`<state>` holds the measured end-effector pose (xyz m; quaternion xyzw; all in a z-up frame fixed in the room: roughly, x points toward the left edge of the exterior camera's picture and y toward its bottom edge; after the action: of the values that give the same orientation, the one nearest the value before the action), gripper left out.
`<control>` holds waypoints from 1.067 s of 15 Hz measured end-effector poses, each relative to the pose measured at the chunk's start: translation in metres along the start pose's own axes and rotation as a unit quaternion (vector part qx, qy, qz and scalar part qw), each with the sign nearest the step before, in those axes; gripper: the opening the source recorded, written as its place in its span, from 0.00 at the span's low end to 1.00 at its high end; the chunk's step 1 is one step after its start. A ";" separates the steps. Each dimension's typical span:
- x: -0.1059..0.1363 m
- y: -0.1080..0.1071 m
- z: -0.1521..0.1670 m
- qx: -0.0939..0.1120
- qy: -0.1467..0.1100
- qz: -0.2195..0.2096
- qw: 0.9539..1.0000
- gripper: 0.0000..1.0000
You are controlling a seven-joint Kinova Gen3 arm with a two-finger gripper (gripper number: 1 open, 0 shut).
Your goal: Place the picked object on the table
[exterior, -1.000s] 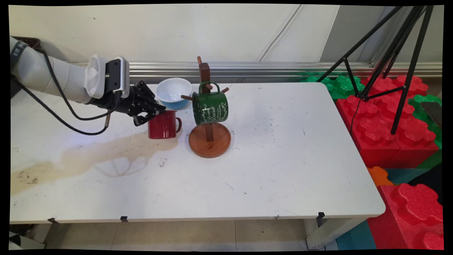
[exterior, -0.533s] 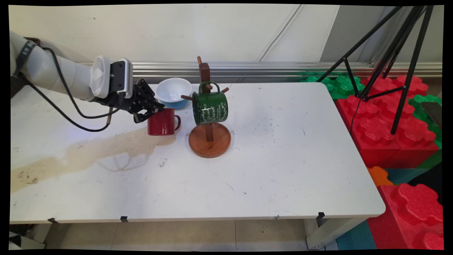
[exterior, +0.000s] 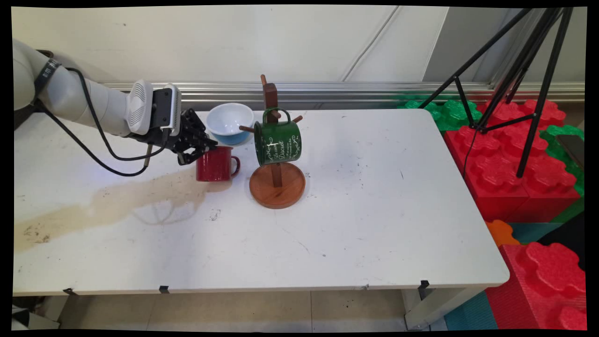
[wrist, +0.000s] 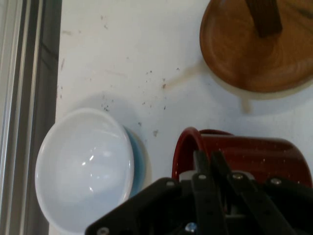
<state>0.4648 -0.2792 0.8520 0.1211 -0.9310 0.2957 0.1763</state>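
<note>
My gripper (exterior: 206, 149) is shut on the left rim of a red enamel mug (exterior: 216, 164), whose handle points right toward the mug tree. In the hand view the two fingers (wrist: 201, 164) stand pressed together over the rim of the red mug (wrist: 259, 152). Whether the mug rests on the table or hangs just above it I cannot tell. Just behind it sits a white bowl with a blue outside (exterior: 230, 120), also in the hand view (wrist: 85, 166). To the right, a green mug (exterior: 278, 142) hangs from a peg of the wooden mug tree (exterior: 277, 189).
The arm's brownish shadow spreads over the table (exterior: 374, 210) left of the red mug. The round base of the mug tree (wrist: 259, 54) lies close to the mug's right. A black tripod (exterior: 524, 70) and red and green foam blocks (exterior: 514, 173) stand off the table's right end.
The wrist has swung a little to the right and downward. The red mug stays in the grip and has barely shifted. The bowl and green mug have not moved.
</note>
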 end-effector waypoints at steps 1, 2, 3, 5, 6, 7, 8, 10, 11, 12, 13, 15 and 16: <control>-0.002 0.001 0.001 -0.002 -0.003 0.001 1.000 0.00; -0.004 0.002 0.001 -0.004 -0.004 0.002 1.000 0.00; -0.005 0.002 0.001 -0.006 -0.006 0.003 1.000 0.00; -0.007 0.003 0.002 -0.008 -0.008 0.003 1.000 0.00; -0.008 0.004 0.002 -0.009 -0.008 0.003 1.000 0.00; -0.008 0.004 0.002 -0.011 -0.008 0.002 1.000 0.00; -0.009 0.005 0.002 -0.013 -0.008 0.000 1.000 0.00; -0.009 0.005 0.002 -0.019 -0.006 -0.003 1.000 0.00; -0.009 0.006 0.002 -0.021 -0.005 -0.004 1.000 0.00; -0.009 0.006 0.002 -0.026 -0.004 -0.005 1.000 1.00; -0.009 0.007 0.002 -0.028 -0.002 -0.007 1.000 1.00; -0.008 0.005 0.002 -0.033 0.001 -0.008 0.999 1.00; -0.008 0.005 0.003 -0.035 0.002 -0.009 0.999 1.00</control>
<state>0.4693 -0.2755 0.8443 0.1224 -0.9395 0.2612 0.1847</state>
